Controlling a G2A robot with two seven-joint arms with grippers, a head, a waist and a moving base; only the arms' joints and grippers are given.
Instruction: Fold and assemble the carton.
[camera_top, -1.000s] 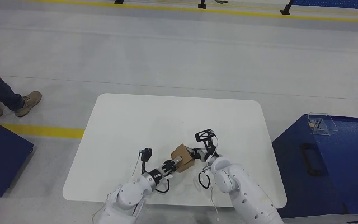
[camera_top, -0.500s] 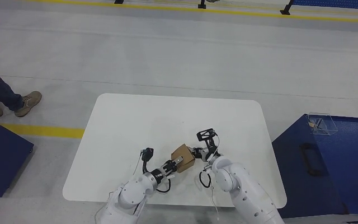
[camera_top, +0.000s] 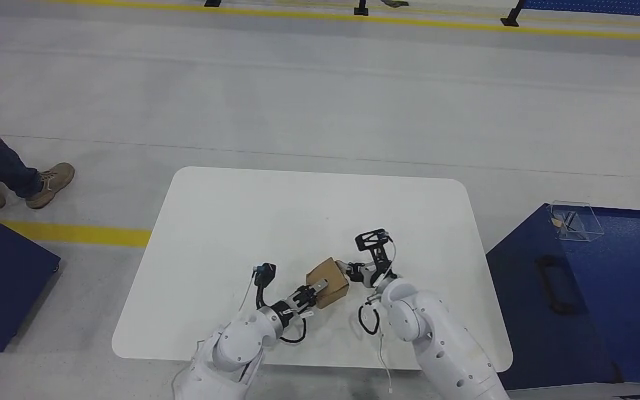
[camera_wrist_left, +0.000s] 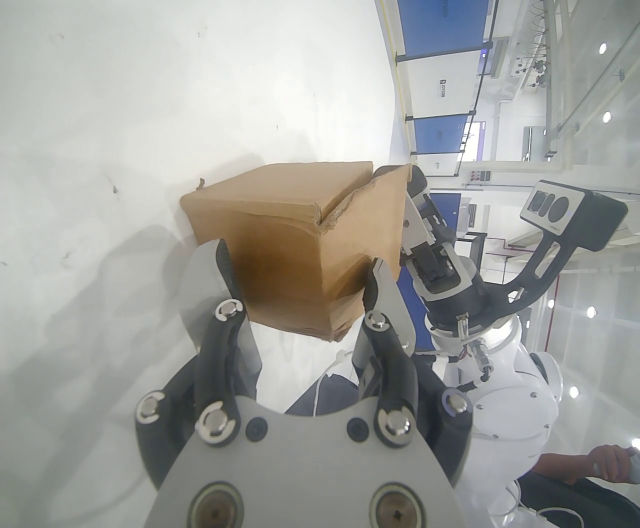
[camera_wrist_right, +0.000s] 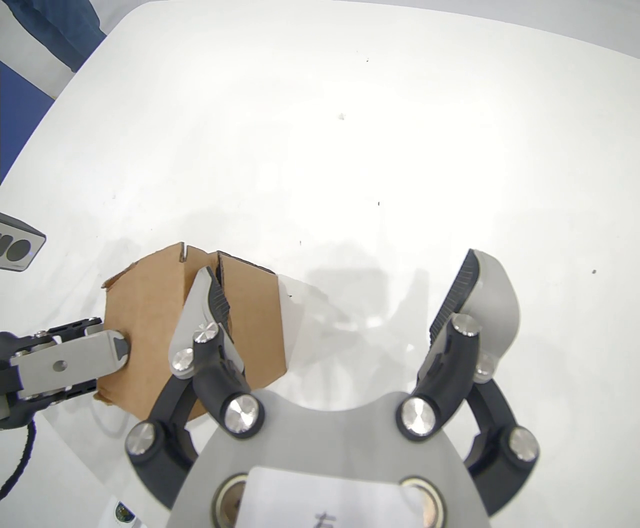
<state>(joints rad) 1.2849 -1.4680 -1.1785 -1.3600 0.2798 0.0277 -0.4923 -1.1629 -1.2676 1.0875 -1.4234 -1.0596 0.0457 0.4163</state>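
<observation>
**Carton (camera_top: 327, 280) clamped by L gripper (camera_wrist_left: 300, 257), near table edge**

We see a small brown cardboard carton approx. midway along the white table's (camera_top: 300, 200) near edge, on the robot's side. The L gripper's jaws are closed onto it, one finger on each of two opposite faces. One flap edge is creased and torn. The R gripper (camera_wrist_right: 340, 267) sits at the carton's other side w/ jaws spread wide: one finger (camera_wrist_right: 200, 305) lies against the cardboard, the other over bare table.

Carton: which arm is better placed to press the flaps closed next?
Probably the right. The left gripper is shut on the carton, steadying it, while the right gripper is open, free and touching the carton's flapped side.
</observation>
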